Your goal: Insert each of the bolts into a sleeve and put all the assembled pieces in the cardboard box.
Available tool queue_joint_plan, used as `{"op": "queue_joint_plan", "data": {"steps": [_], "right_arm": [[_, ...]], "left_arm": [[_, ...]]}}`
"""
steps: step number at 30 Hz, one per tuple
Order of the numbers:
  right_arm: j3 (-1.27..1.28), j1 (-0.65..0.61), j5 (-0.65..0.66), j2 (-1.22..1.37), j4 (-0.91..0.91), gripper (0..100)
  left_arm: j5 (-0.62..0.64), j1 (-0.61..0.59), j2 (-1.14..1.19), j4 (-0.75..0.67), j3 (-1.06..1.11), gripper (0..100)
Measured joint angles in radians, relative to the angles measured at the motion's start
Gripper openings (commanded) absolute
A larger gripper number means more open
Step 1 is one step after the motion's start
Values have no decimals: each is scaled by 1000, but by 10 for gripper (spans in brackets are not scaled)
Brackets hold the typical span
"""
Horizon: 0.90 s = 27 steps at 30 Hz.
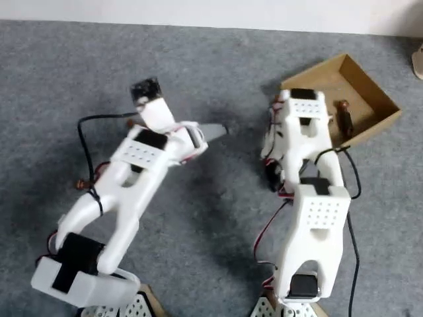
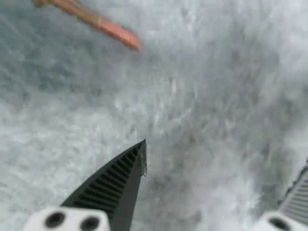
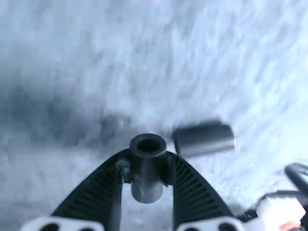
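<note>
My right gripper [image 3: 147, 166] is shut on a dark sleeve [image 3: 147, 159], held upright with its open bore facing the camera. A second dark sleeve [image 3: 203, 138] lies on the carpet just beyond it. My left gripper [image 2: 224, 156] is open over bare carpet, with nothing between its fingers. A copper-coloured bolt [image 2: 98, 23] lies on the carpet well past its fingertips. In the high view the left gripper [image 1: 206, 135] points toward the middle of the floor. The cardboard box [image 1: 380, 99] sits at the back right with a dark assembled piece [image 1: 344, 117] inside.
Grey carpet [image 1: 218, 218] covers the whole work area. The right arm's body [image 1: 310, 165] stands right in front of the box, covering its near wall. A small brown piece [image 1: 81, 184] lies beside the left arm near a black cable [image 1: 84, 148].
</note>
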Motion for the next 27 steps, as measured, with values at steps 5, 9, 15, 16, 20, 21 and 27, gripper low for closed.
{"op": "queue_joint_plan", "data": {"steps": [5, 9, 15, 16, 20, 21, 27], "right_arm": [[97, -63, 5, -69, 0, 5], [100, -66, 5, -69, 0, 5], [106, -66, 5, -69, -31, 5], [106, -66, 5, -69, -32, 5], [109, -66, 5, -69, -34, 5], [109, -66, 5, -69, -34, 5], [109, -66, 5, -69, -34, 5]], "left_arm": [[49, -97, 0, 48, -58, 442], [54, -152, 0, 69, -72, 442], [54, -203, 0, 69, -25, 442], [54, -215, 0, 74, -20, 442], [68, -276, 0, 89, -18, 441], [83, -292, 0, 89, -18, 433], [157, -330, 0, 95, -18, 212]]}}
